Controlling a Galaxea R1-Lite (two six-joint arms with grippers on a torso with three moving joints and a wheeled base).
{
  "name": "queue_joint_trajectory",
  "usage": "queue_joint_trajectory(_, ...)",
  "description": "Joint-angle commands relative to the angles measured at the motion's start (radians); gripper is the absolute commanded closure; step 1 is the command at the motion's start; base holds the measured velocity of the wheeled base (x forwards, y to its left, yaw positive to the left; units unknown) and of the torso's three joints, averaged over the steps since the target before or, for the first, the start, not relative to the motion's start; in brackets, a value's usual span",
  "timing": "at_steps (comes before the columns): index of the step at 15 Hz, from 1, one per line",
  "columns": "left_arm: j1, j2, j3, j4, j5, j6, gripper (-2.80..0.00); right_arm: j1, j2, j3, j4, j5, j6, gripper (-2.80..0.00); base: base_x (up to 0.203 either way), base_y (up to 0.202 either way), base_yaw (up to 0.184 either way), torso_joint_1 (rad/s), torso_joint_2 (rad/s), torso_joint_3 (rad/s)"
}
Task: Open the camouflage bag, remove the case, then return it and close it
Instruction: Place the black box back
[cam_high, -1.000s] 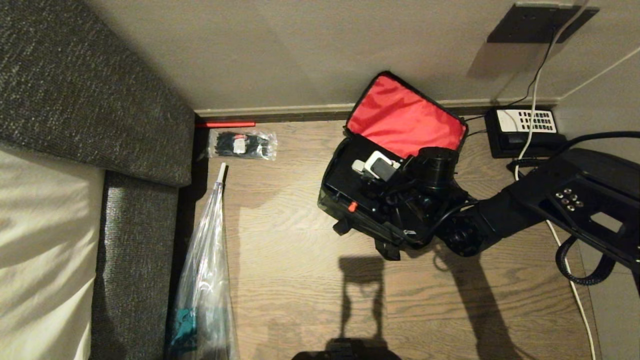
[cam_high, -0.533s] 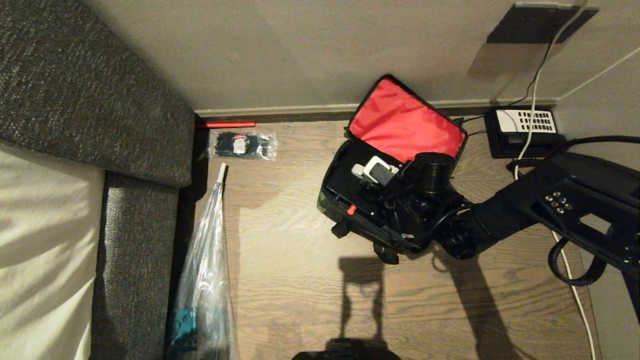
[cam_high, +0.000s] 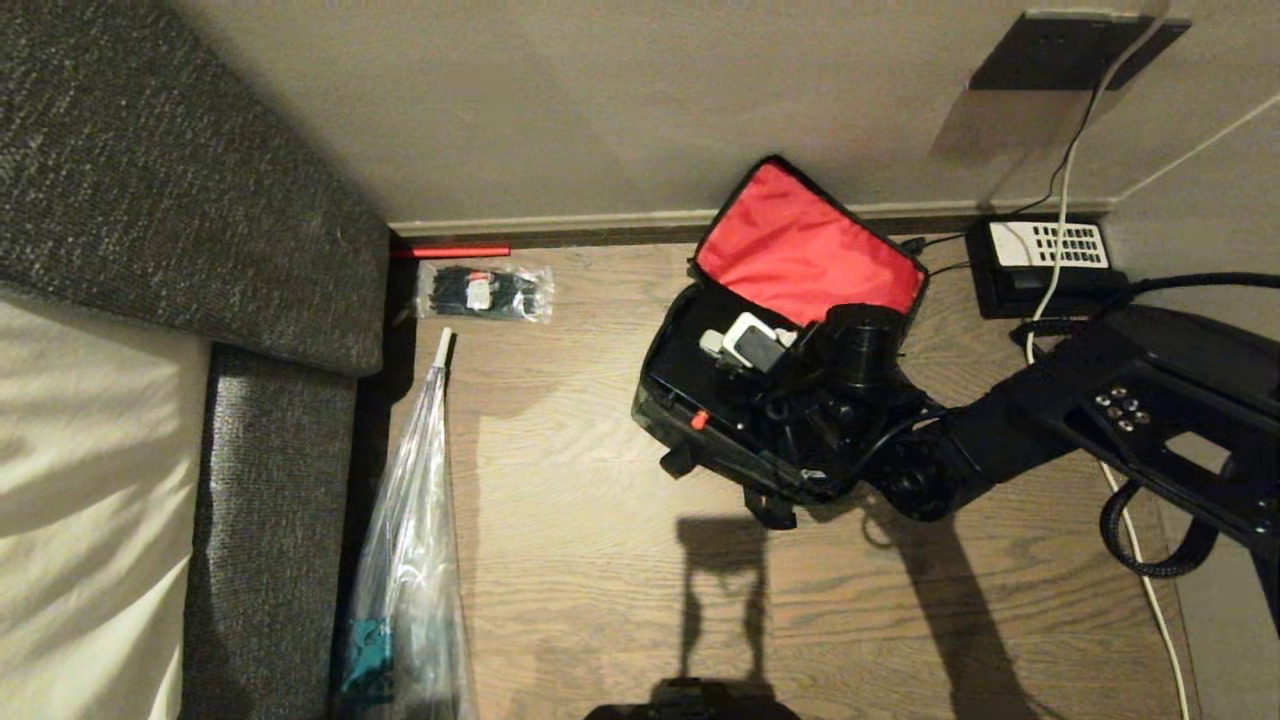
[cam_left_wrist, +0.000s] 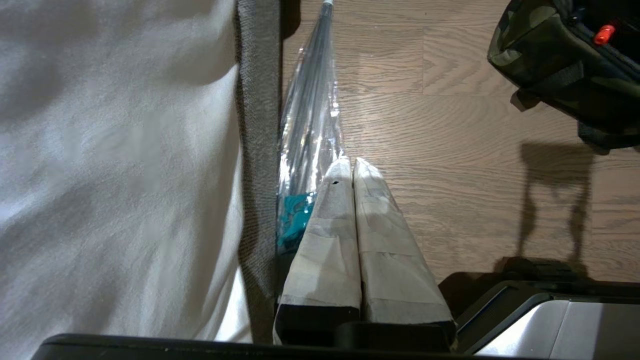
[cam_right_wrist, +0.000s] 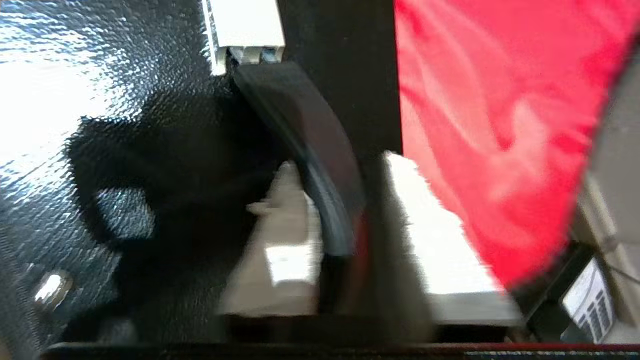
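Note:
The camouflage bag (cam_high: 650, 415) sits open on the wooden floor, with its red-lined lid (cam_high: 810, 250) leaning back against the wall. The black case (cam_high: 685, 365) lies flat inside it, its small red latch (cam_high: 700, 420) facing the front. My right gripper (cam_high: 745, 345) reaches into the bag from the right. In the right wrist view the right gripper (cam_right_wrist: 340, 162) is open, and the case's black strap handle (cam_right_wrist: 320, 150) runs between its parted taped fingers. My left gripper (cam_left_wrist: 352, 167) hangs parked and shut over the floor, apart from the bag (cam_left_wrist: 550, 65).
A black telephone (cam_high: 1050, 255) with a white keypad sits by the wall right of the bag, its cords trailing along the floor. A grey sofa (cam_high: 200, 200) fills the left side. A plastic-sleeved umbrella (cam_high: 410, 560) and a small packet (cam_high: 485, 290) lie beside it.
My right wrist has eased slightly to the left over the open bag. The bag and case have barely shifted. The left arm has stayed still.

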Motion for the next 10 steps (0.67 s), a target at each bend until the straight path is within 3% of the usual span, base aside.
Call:
queue_joint_trajectory(1, 0.000, 0.000, 0.000, 0.000, 0.001, 0.000, 0.00, -0.002, 0.004, 0.010, 0.000, -0.003, -0.008, -2.80, 0.000, 0.000, 0.000, 0.000, 0.00, 0.000)
queue_joint_trajectory(5, 0.000, 0.003, 0.000, 0.000, 0.001, 0.000, 0.00, 0.007, -0.057, 0.057, 0.011, 0.000, -0.006, -2.80, 0.000, 0.000, 0.000, 0.000, 0.00, 0.000)
queue_joint_trajectory(10, 0.000, -0.003, 0.000, 0.000, 0.001, 0.000, 0.00, 0.044, -0.258, 0.299, 0.052, 0.072, -0.010, -2.80, 0.000, 0.000, 0.000, 0.000, 0.00, 0.000)
